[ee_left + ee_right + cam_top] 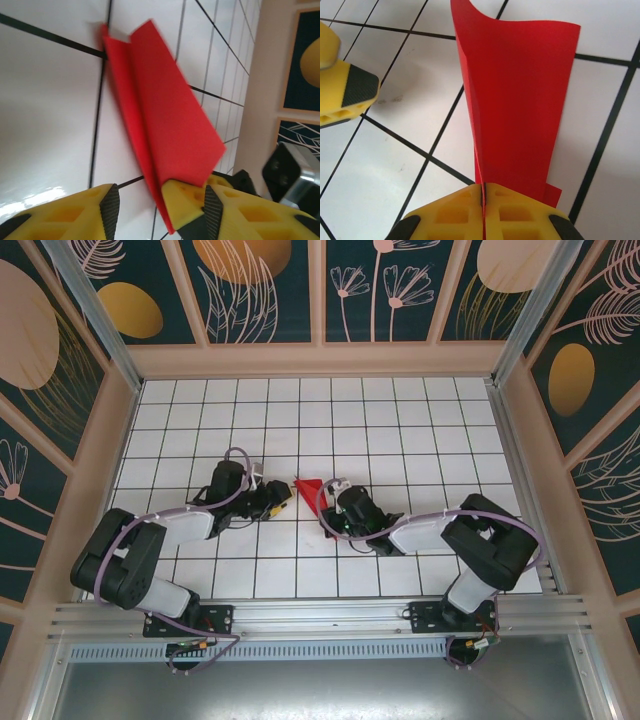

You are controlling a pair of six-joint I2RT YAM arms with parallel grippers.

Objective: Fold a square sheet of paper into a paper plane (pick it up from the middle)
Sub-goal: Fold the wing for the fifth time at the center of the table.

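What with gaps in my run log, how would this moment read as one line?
paper: folded | right gripper: shut on paper | left gripper: open, beside paper

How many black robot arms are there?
2. The left black robot arm reaches in from the near left; the right black robot arm from the near right, its gripper pinching the folded red paper.

The paper plane (515, 100) is thin, matt red paper, smooth between crisp creases. The table (45, 125) is smooth glossy white, catching a soft sheen, and the rail (320, 618) along its near edge is brushed metal. The right gripper (482, 192) has fingers (455, 215) of matt yellow plastic; a pad (360, 85) nearby is black and finely textured.
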